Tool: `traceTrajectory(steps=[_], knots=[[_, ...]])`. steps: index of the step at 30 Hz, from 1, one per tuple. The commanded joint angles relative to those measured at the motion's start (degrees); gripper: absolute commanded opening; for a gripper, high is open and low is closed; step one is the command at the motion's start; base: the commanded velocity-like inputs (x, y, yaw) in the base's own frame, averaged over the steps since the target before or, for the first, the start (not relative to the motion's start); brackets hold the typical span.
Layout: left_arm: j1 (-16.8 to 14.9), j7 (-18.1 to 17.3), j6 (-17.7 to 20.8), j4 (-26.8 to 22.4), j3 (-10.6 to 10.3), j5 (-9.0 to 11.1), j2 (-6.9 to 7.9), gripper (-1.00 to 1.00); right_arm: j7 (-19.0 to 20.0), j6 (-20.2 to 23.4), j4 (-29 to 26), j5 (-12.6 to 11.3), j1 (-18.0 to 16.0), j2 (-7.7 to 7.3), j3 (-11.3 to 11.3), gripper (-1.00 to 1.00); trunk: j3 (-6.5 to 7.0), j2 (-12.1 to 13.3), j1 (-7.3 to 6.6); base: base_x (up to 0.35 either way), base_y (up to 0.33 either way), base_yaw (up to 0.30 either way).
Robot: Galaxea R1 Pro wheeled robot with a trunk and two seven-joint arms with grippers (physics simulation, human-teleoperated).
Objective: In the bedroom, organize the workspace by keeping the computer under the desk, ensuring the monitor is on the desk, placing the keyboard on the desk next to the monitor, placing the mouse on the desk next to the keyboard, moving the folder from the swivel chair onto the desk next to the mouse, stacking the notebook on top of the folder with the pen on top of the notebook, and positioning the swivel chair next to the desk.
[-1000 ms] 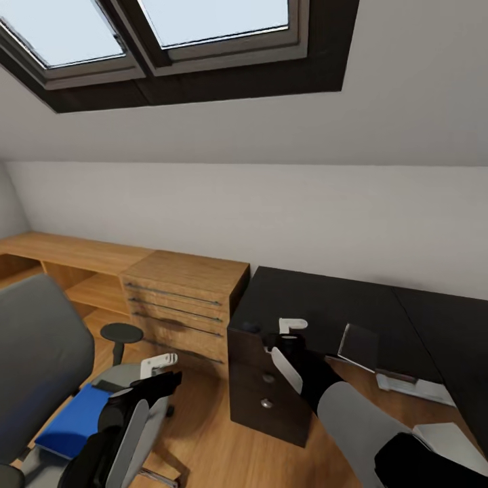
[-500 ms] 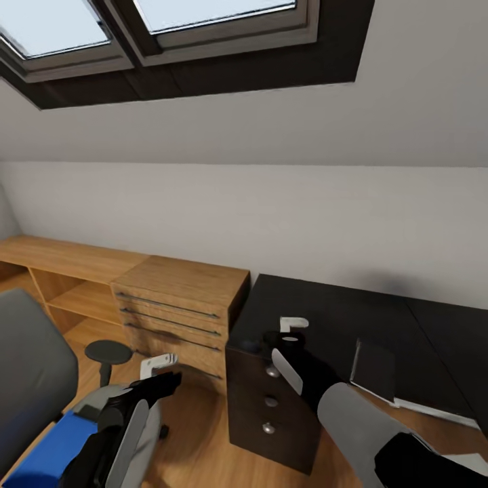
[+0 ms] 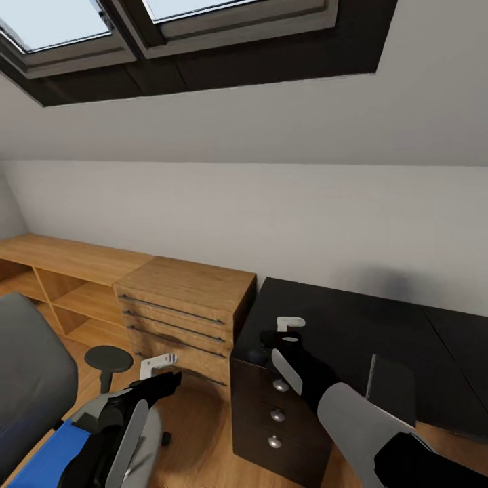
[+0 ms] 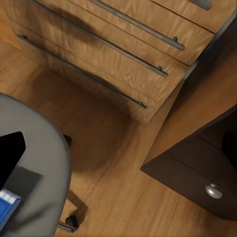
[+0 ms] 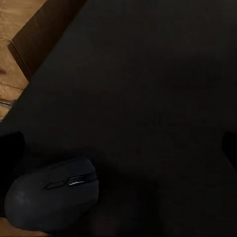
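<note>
We hold both our arms out in front of us, bent at the elbow. Our left gripper (image 3: 157,364) hangs over the swivel chair (image 3: 30,379), and we cannot tell if its fingers are apart or together. The blue folder (image 3: 47,453) lies on the chair seat. Our right gripper (image 3: 290,327) hangs over the near corner of the black desk (image 3: 339,318), and we cannot tell its fingers either. The mouse (image 5: 52,193) sits on the desk just under that gripper. The dark notebook (image 3: 392,390) sits on the desk by our right arm. A wooden dresser (image 3: 183,305) stands beside the desk.
</note>
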Motion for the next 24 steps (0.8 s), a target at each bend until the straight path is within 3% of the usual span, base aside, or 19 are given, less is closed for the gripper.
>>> traceTrajectory(steps=[1, 6, 7, 17, 20, 21, 24], knots=[[0.0, 0.4, 0.2, -0.1, 0.0, 0.6, 0.00, 1.00, 0.7, 0.3, -0.1, -0.3, -0.1, -0.09, 0.4, 1.00, -0.13, 0.0, 0.00, 0.009, 0.000, 0.182], [0.0, 0.4, 0.2, -0.1, 0.1, 0.6, 0.02, 1.00, 4.1, 0.4, 0.0, -0.1, 0.0, -0.25, 0.4, 1.00, -0.27, 0.0, 0.00, 0.003, 0.000, 0.085], [0.0, 0.4, 0.2, -0.1, 0.1, 0.6, 0.03, 1.00, 7.9, 0.3, 0.1, 1.8, 0.0, -0.40, 1.3, 1.00, -0.27, 0.0, 0.00, 0.000, 0.000, 0.003], [0.0, 0.4, 0.1, -2.3, 0.7, 0.6, 0.03, 1.00, 10.5, 0.0, 0.3, 3.6, 0.0, -1.21, 3.1, 1.00, -0.27, 0.0, 0.00, 0.000, 0.000, 0.001], [0.0, 0.4, 0.1, -5.6, 1.6, 0.8, -0.02, 1.00, 13.1, 0.0, 0.3, 4.9, 0.0, -1.31, 4.3, 1.00, -0.27, 0.0, 0.00, 0.000, 0.000, 0.000], [2.6, 0.2, -0.4, -10.4, 2.0, 2.3, -0.01, 1.00, 14.1, 0.0, 0.3, 6.6, 0.0, -1.35, 4.7, 1.00, -0.27, 0.0, 0.00, 0.000, 0.000, 0.000], [4.0, 0.1, -1.2, -11.7, 2.7, 3.2, 0.02, 1.00, 14.4, 0.0, 0.4, 7.4, 0.0, -1.37, 4.8, 1.00, -0.27, 0.0, 0.00, 0.000, 0.000, 0.000]])
